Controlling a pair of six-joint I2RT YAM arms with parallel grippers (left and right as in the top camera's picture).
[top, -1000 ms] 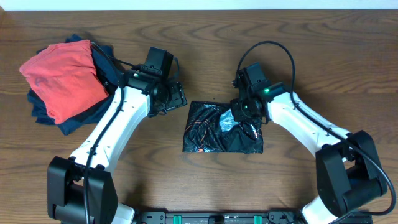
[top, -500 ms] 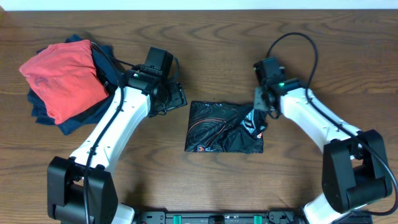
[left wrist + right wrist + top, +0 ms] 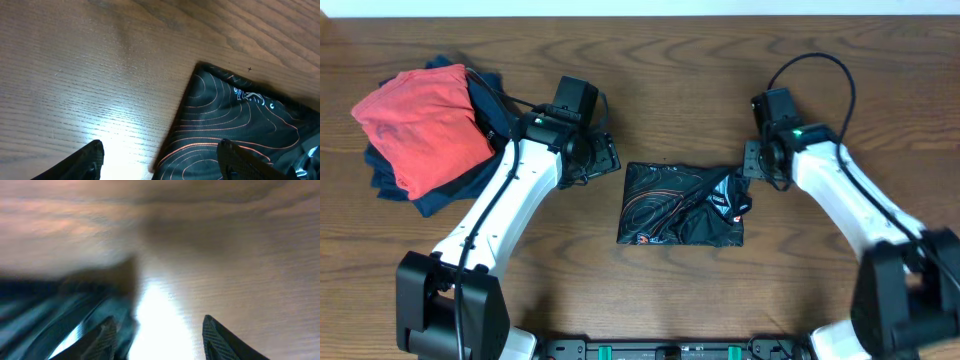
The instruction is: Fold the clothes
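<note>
Jersey (image 3: 680, 204) mid-scene, folded to compact rectangle, right edge rumpled | left gripper (image 3: 159, 159) spread, empty, off its far-left corner | right gripper (image 3: 159, 337) spread, empty, just right | likely remaining: smooth that edge

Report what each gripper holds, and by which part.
Nothing. The left gripper and the right gripper are both open and empty; the jersey lies free on the table.
</note>
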